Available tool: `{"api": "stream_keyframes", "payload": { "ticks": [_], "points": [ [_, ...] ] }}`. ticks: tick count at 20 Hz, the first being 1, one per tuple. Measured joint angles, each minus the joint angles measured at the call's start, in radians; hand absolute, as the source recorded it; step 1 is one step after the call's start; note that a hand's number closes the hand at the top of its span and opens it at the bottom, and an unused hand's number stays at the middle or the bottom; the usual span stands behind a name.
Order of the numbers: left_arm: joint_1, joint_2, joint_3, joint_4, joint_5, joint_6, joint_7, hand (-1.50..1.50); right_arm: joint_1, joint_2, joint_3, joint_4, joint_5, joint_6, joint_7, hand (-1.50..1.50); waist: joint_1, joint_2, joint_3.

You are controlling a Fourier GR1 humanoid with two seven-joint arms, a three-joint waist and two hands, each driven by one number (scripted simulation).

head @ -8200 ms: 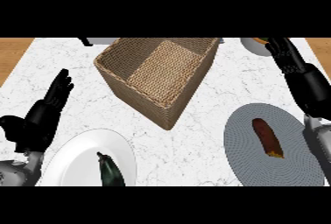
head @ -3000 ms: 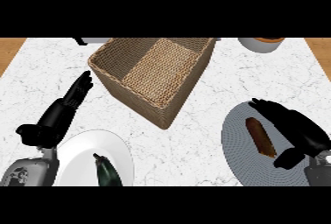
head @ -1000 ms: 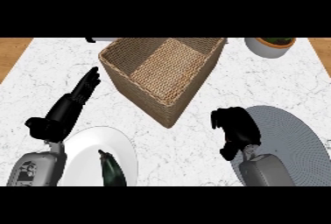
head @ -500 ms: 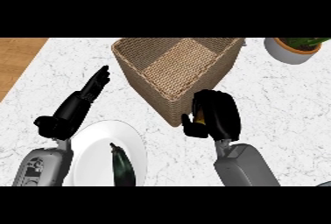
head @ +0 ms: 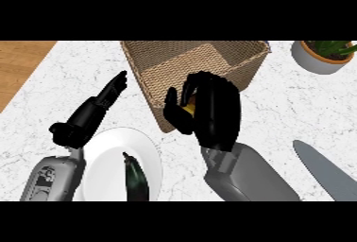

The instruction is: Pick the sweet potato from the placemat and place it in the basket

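While curled round the sweet potato (head: 189, 108), the right hand (head: 209, 111) overlaps the basket (head: 167, 71) wall.

The sweet potato (head: 189, 107) showed only as a small orange-yellow patch between the curled black fingers of the right hand (head: 209, 111), which hid the rest of it. It was held above the near wall of the basket (head: 230, 59). The basket was woven, tan, roughly square with tall sloping walls, and stood upright on the counter. The placemat (head: 327, 168) was a grey round mat, only its left edge in view at lower right, well apart from the potato.
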Motion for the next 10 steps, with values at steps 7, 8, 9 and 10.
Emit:
{"api": "stream_keyframes", "payload": {
  "ticks": [7, 8, 9, 10],
  "points": [
    [-0.017, -0.001, -0.002, 0.014, -0.012, 0.007, 0.004, 0.00, -0.212, -0.006, 0.031, 0.111, 0.064, -0.016, 0.143, 1.50, -0.010, -0.001, -0.004],
    [-0.019, -0.003, -0.003, 0.015, -0.015, 0.011, 0.003, 0.00, -0.242, -0.006, 0.029, 0.129, 0.070, -0.014, 0.157, 1.50, -0.012, -0.001, -0.004],
    [-0.018, -0.004, -0.004, 0.017, -0.016, 0.012, 0.003, 0.00, -0.271, -0.007, 0.025, 0.150, 0.076, -0.012, 0.170, 1.50, -0.012, 0.000, -0.004],
    [-0.019, 0.000, 0.000, 0.019, -0.014, 0.010, 0.001, 0.00, -0.297, -0.008, 0.023, 0.169, 0.081, -0.013, 0.182, 1.50, -0.013, 0.001, -0.004]
  ]
}}
